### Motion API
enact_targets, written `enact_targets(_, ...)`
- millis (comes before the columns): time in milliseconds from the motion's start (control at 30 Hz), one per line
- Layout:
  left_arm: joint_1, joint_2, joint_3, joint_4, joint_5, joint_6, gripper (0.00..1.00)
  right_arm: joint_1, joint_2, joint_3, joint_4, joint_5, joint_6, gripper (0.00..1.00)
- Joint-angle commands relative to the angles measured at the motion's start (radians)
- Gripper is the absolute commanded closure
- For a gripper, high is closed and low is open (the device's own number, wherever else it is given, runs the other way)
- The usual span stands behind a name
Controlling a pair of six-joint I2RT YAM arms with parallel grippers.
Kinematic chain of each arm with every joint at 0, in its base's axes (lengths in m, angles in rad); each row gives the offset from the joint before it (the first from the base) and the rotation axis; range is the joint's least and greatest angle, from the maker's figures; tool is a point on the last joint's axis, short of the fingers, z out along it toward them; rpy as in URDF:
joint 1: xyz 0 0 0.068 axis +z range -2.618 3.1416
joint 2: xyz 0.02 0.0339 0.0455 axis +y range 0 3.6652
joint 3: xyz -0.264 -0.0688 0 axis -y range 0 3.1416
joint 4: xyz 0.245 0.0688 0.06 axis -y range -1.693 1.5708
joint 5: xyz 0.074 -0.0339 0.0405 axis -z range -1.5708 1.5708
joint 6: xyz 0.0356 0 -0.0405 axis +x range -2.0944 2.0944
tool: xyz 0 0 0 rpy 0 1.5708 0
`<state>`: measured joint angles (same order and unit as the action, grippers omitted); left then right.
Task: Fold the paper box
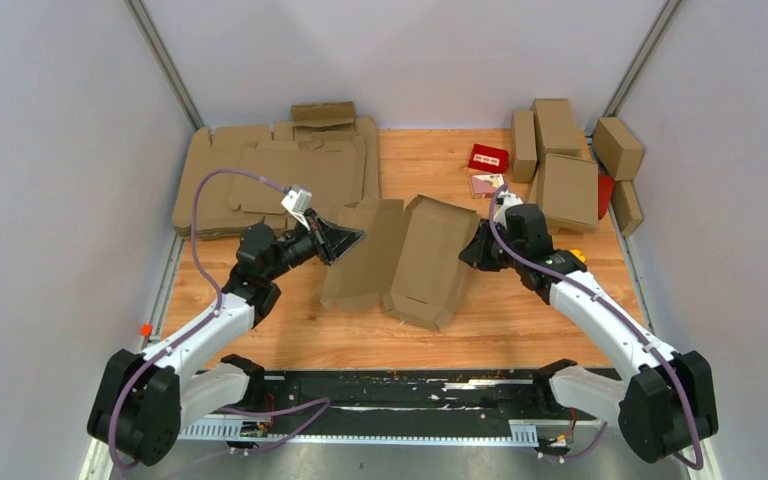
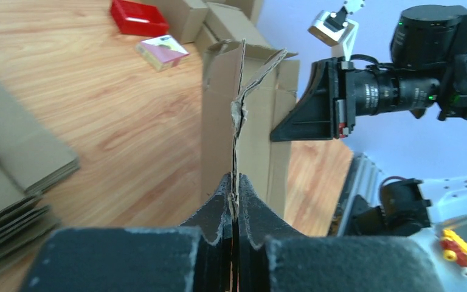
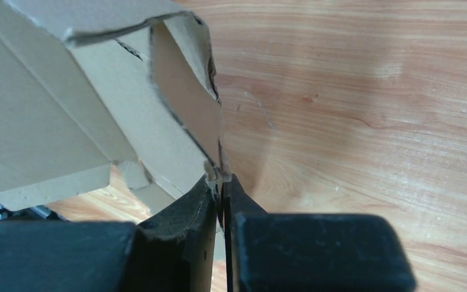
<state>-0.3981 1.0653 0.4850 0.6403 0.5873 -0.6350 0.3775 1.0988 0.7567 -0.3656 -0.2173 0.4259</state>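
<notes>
The paper box [image 1: 430, 262] is held up above the middle of the tabletop [image 1: 520, 325], between the two arms. It is only half made. One long flat part lies on the left, and a bigger part tilts up on the right.

The left fingers [image 1: 348, 240] are squeezed shut on the left edge of the box. The right fingers [image 1: 472, 250] are squeezed shut on a thin edge on its right side. So each arm holds one side of the same box.

I think the job right now is to bend the sides up along the fold lines. To do it well, both arms should move slowly and together. If one arm pulls away from the other, the cardboard could rip. The edge in the left fingers looks bent and a bit torn, so the grip should be firm but not crushing. The bottom of the box should be held steady above the wood so it does not slide or twist. The bend should follow the crease, not the middle of a panel.

The paper box is open, and I can see nothing in it. At the back right stand some brown boxes [image 1: 568, 170] that are shut, so I cannot see inside. Near them are a red carton [image 1: 488, 157] and a small pink and white carton [image 1: 487, 184], and I cannot tell what they hold. At the back left lies a pile of flat cardboard sheets [image 1: 260, 175], which are not boxes yet
</notes>
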Motion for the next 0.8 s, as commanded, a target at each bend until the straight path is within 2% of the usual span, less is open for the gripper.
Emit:
enact_targets(0,-0.008,-0.053,-0.050,-0.089,-0.093,0.114,0.97,0.014,0.027,-0.035,0.166,0.030,0.017,0.89)
enact_targets(67,-0.009,-0.057,-0.077,-0.062,-0.086,0.112,0.98,0.014,0.037,-0.054,0.194,0.021,0.017,0.84)
enact_targets(100,-0.009,-0.063,-0.094,-0.041,-0.084,0.108,0.98,0.016,0.041,-0.067,0.210,0.014,0.017,0.77)
enact_targets(200,-0.009,-0.101,-0.162,0.054,-0.093,0.091,0.98,0.015,0.049,-0.107,0.262,-0.026,0.011,0.46)
enact_targets(267,-0.008,-0.136,-0.182,0.057,-0.110,0.104,0.98,0.018,0.052,-0.126,0.277,-0.046,0.002,0.36)
enact_targets(367,-0.008,-0.184,-0.195,0.034,-0.132,0.128,0.98,0.023,0.042,-0.158,0.278,-0.045,-0.011,0.31)
enact_targets(567,-0.008,-0.213,-0.195,0.012,-0.153,0.125,0.99,0.037,0.010,-0.197,0.261,-0.035,-0.016,0.32)
enact_targets(700,-0.008,-0.217,-0.199,0.016,-0.175,0.112,0.99,0.045,-0.030,-0.191,0.245,-0.020,-0.031,0.20)
enact_targets(767,-0.008,-0.219,-0.203,0.026,-0.182,0.108,0.99,0.050,-0.045,-0.199,0.265,-0.034,-0.038,0.21)
